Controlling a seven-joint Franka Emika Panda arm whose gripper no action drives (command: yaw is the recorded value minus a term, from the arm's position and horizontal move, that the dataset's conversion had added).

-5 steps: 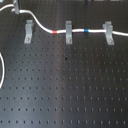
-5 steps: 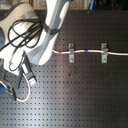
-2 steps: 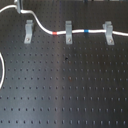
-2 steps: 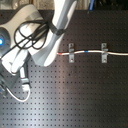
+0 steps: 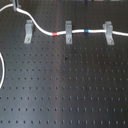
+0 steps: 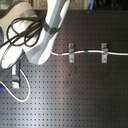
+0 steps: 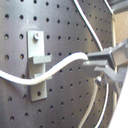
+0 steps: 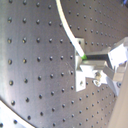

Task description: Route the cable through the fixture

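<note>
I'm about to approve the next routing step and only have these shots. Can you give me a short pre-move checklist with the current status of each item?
1. Cable seated in the middle clip and right clip of the first exterior view: ok.
2. Cable seated in the left clip: not ok; it curves over the clip's top in the first exterior view.
3. Gripper shut on the cable: ok, judging from both wrist views.
4. Red band and blue band visible: ok.
5. Slack loop free of snags: cannot tell; partly hidden by the arm.
</note>
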